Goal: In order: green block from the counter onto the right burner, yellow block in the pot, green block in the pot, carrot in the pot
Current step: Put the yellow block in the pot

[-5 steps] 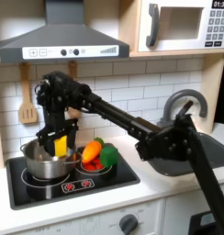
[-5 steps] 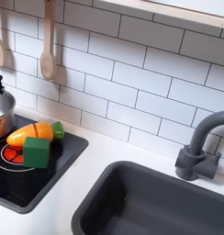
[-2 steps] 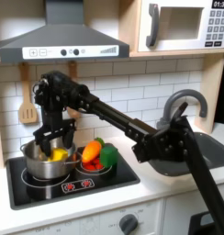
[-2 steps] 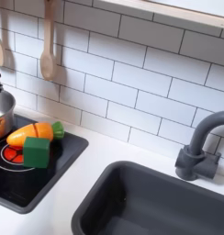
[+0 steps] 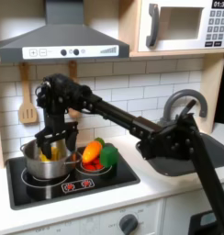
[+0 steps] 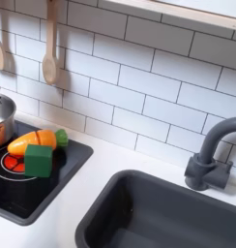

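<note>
1. Two of the four steps are being judged as done or nearly done: the green block (image 6: 38,160) is being seen on the black stovetop (image 6: 33,199) at the second exterior view's left, and the yellow block (image 5: 54,152) is being seen inside the pot (image 5: 45,163) at the first exterior view's left
2. The gripper (image 5: 52,139) is being held low over the pot's mouth, just above the yellow block; its jaws are parted and being opened wider, to let go of the block
3. The carrot (image 6: 31,141) is being seen lying on the stovetop just behind the green block, touching or almost touching it, to the right of the pot in both exterior views
4. Two steps are being judged as left: the green block and then the carrot are yet to be placed in the pot
</note>
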